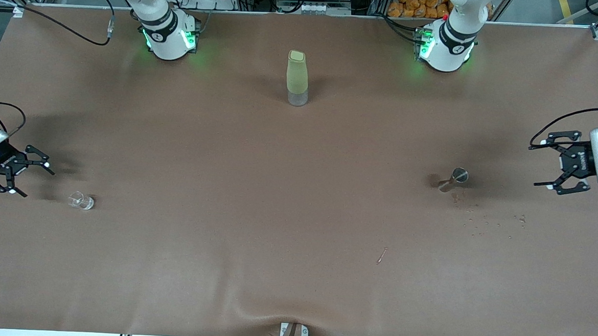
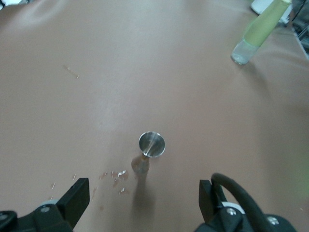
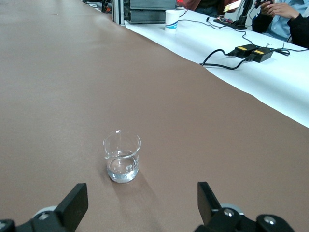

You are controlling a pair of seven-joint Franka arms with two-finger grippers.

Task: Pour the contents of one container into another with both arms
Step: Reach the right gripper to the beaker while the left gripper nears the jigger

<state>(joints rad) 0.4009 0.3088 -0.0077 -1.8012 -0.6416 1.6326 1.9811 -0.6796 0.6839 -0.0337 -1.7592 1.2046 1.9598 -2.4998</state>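
Observation:
A small clear glass beaker [image 1: 82, 200] [image 3: 122, 157] with a little liquid stands upright toward the right arm's end of the table. My right gripper [image 1: 36, 181] [image 3: 140, 202] hovers low beside it, open, and a short gap separates them. A slim metal measuring cup [image 1: 457, 177] [image 2: 152, 144] stands toward the left arm's end. My left gripper [image 1: 536, 166] [image 2: 142, 200] is open and faces the cup from some way off at the table's end. Neither gripper holds anything.
A tall green-sleeved bottle [image 1: 297, 78] [image 2: 256, 34] stands mid-table, farther from the front camera, between the two bases. Small spilled bits [image 1: 480, 221] lie on the brown cloth near the metal cup, and a thin streak of liquid lies closer to the camera.

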